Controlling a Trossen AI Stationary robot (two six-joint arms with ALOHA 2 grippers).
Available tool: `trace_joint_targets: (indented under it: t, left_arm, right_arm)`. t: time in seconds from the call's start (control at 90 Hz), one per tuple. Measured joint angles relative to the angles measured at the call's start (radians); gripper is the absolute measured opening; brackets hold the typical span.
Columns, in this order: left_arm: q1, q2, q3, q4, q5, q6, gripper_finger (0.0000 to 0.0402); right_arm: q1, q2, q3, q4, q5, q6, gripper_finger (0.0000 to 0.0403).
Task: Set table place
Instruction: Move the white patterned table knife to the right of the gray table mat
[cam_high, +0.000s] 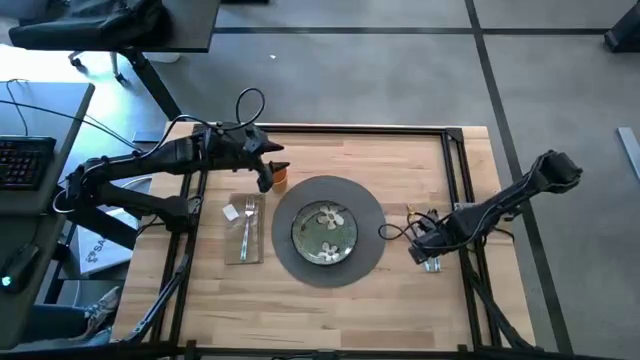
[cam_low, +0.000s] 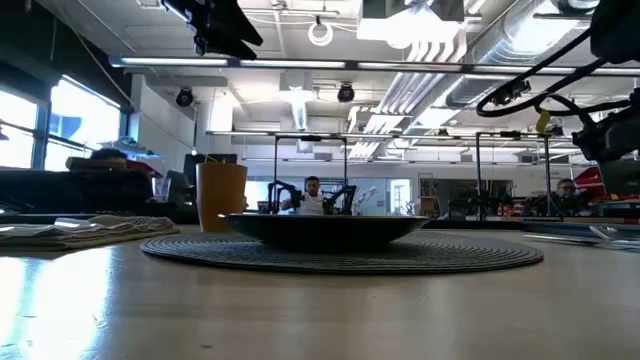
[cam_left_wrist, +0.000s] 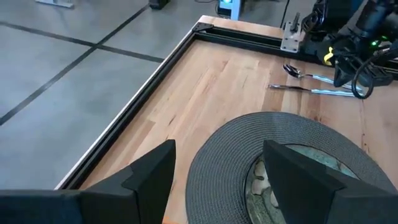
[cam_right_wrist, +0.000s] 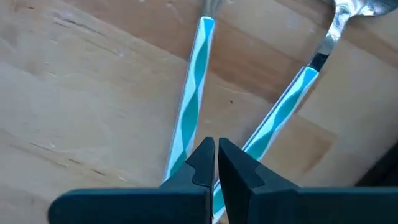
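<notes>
- High view: the table (cam_high: 400, 300) carries the placemat (cam_high: 372, 250) at its middle with the green plate (cam_high: 325, 234) on it; the napkin (cam_high: 236, 232) lies just left of the mat with the fork (cam_high: 248, 228) on top, and the orange cup (cam_high: 280, 178) stands at the mat's far-left edge. The left gripper (cam_high: 266, 178) is seen just beside the cup, the right gripper (cam_high: 430, 258) low over the table right of the mat
- Low view: the cup (cam_low: 221, 197) is seen upright behind the mat (cam_low: 340, 254), apart from any finger; the plate (cam_low: 325, 229) sits flat, the napkin (cam_low: 80, 232) at the left
- Left wrist view: the left fingers (cam_left_wrist: 149, 177) are spread wide with nothing between them, raised over the mat's far edge (cam_left_wrist: 217, 168); the knife (cam_left_wrist: 311, 90) and spoon (cam_left_wrist: 305, 74) lie side by side on bare wood at the far right
- Right wrist view: the right gripper (cam_right_wrist: 216, 163) is pressed together over the handle ends of the knife (cam_right_wrist: 189, 106) and spoon (cam_right_wrist: 283, 109); whether either handle is pinched cannot be told
- Judgement: the cutlery step is in hand, the cup apparently placed; next, knife and spoon would need straightening parallel, just right of the mat, then a clean lift away
</notes>
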Motion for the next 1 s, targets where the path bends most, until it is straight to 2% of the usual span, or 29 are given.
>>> trace_joint_targets:
  t: [0.378,0.589,0.822,1.0]
  left_arm:
    - [0.000,0.000,0.000,0.000,0.001,0.000,0.0223]
    - [0.000,0.000,0.000,0.000,0.001,0.016,0.0223]
    - [0.000,0.000,0.000,-0.001,0.001,0.028,0.0223]
    - [0.000,0.000,0.000,0.000,0.001,0.035,0.0223]
  right_arm:
    - [-0.002,0.093,0.004,0.103,0.011,-0.001,0.0000]
    - [-0.052,0.094,0.004,0.059,0.020,0.018,0.0000]
    - [-0.123,0.095,0.000,-0.003,0.090,-0.011,0.0000]
    - [-0.171,0.095,-0.005,-0.005,0.101,-0.043,0.0000]
